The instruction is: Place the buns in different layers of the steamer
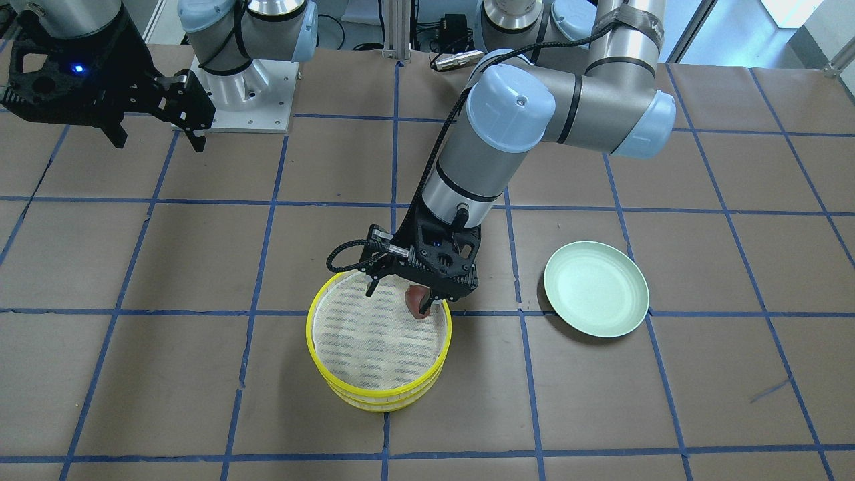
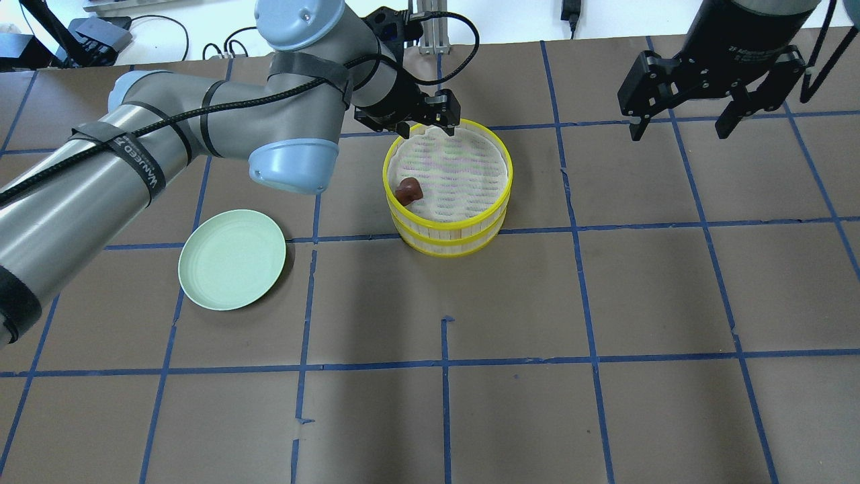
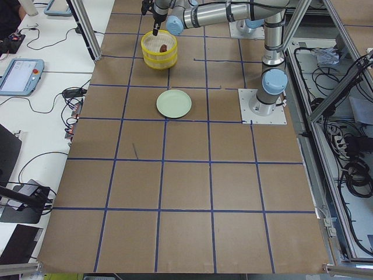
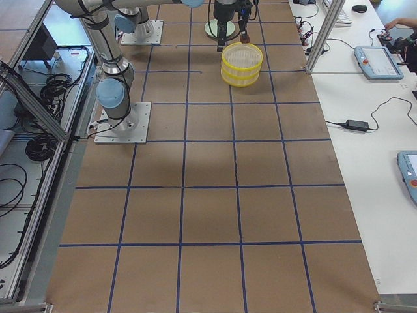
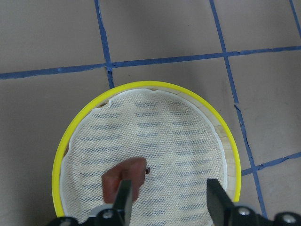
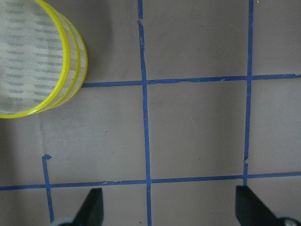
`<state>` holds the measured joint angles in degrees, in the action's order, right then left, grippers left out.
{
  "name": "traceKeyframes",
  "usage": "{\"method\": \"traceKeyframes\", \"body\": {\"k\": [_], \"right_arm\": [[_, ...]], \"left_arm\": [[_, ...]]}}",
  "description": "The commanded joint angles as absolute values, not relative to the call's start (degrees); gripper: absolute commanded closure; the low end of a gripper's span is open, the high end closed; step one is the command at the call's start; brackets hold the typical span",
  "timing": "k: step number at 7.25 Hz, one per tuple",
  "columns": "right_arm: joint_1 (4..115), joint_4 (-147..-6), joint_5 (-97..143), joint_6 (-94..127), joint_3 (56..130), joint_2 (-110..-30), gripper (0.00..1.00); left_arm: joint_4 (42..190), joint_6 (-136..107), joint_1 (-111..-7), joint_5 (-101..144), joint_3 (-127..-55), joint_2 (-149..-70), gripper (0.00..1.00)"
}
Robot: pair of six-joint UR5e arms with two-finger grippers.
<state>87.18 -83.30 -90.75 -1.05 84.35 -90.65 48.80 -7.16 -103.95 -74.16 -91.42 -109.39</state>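
Observation:
The two steamer layers are stacked, the top layer sitting on the lower one. They also show in the front view and the right wrist view. The dark reddish-brown bun is in the air above the top layer's mesh near its rim, also seen from the front and the left wrist. My left gripper hovers open just above the top layer, one finger beside the bun. My right gripper is open, empty and raised, well off to the side. The white bun is hidden.
An empty pale green plate lies on the table on my left side, also visible from the front. The table is brown with a grid of blue tape lines. My left arm stretches over the area between the plate and the steamer.

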Motion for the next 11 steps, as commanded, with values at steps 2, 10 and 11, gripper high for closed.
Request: {"method": "traceKeyframes", "body": {"k": [2,10,11], "right_arm": [[87.2,-84.0,-90.8,-1.1,84.6,-91.0,0.00],[86.7,-87.2,-90.4,-0.5,85.8,-91.0,0.00],[86.8,-87.4,-90.4,-0.5,85.9,-91.0,0.00]], "left_arm": [[49.5,2.2,-103.3,-78.2,-90.5,-107.4,0.00],[90.9,15.6,-83.5,-90.7,-85.3,-97.6,0.00],[90.3,15.5,-83.8,-90.4,-86.3,-96.9,0.00]]}}
